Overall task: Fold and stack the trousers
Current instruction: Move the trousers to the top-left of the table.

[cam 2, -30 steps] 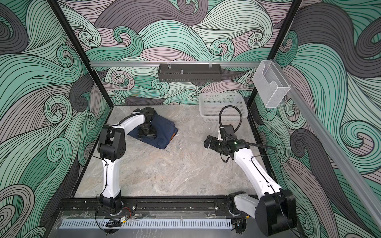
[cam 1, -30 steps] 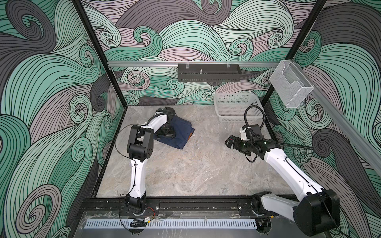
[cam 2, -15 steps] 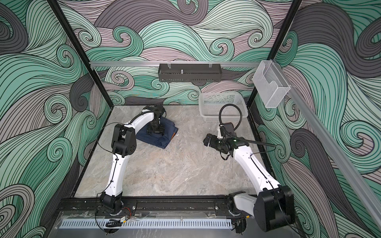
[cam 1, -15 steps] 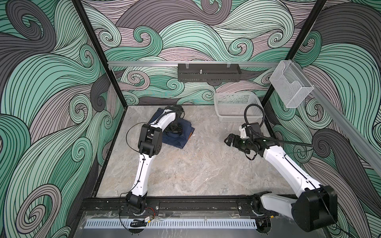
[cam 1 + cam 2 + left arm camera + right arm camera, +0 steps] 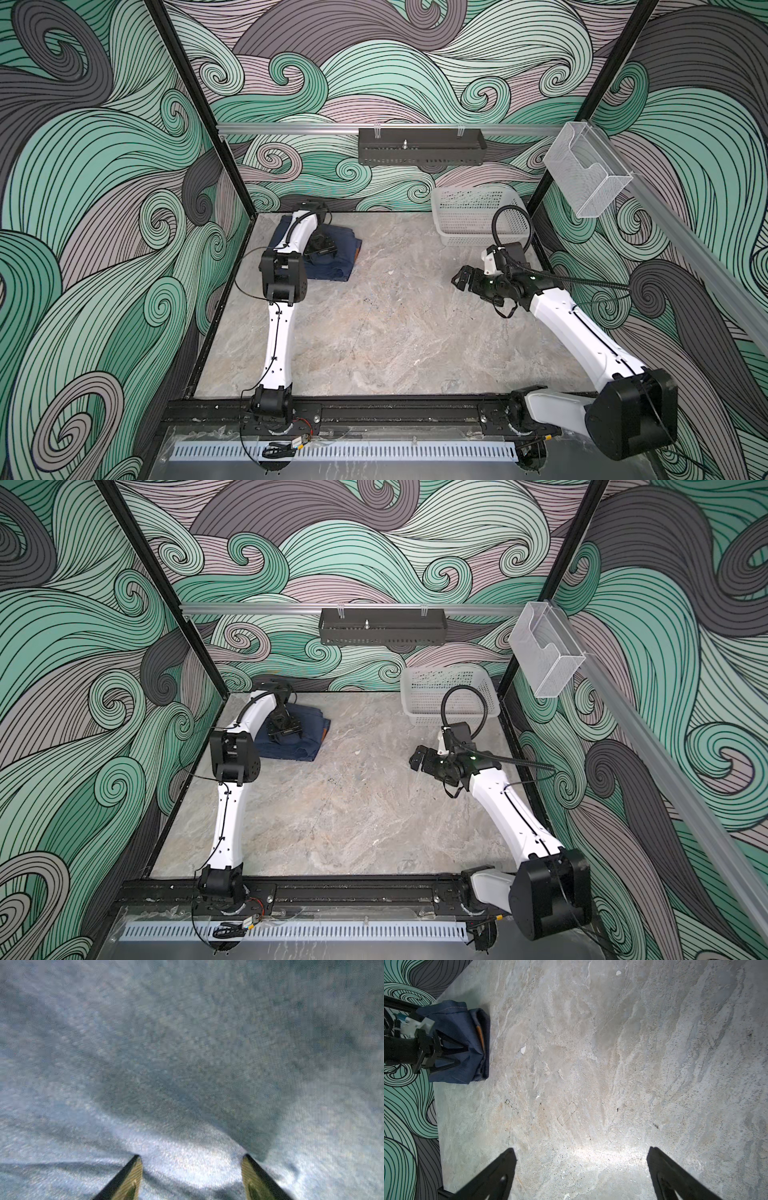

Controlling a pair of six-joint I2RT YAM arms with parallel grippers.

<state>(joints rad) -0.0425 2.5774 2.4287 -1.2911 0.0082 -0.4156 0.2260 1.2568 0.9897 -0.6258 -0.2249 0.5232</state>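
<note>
Left gripper (image 5: pixel 191 1159) has its fingers (image 5: pixel 134 1169) spread fairly wide, tips pressing down flat on the folded jeans (image 5: pixel 338 264), not pinching anything. The jeans sit at the upper left of the table (image 5: pixel 395 332) in both top views. Right gripper (image 5: pixel 581 1153) is gaping wide over bare tabletop, empty. Compared to a second ago, the jeans have slid further into that upper-left corner and the left elbow has swung right.

white perforated basket (image 5: pixel 465 237): far right corner of marble-patterned tabletop (image 5: pixel 395 324) | black perforated tray (image 5: pixel 422 146): hangs on back rail | clear plastic holder (image 5: pixel 586 174): on right rail | wave-patterned walls (image 5: pixel 104 166): all around
</note>
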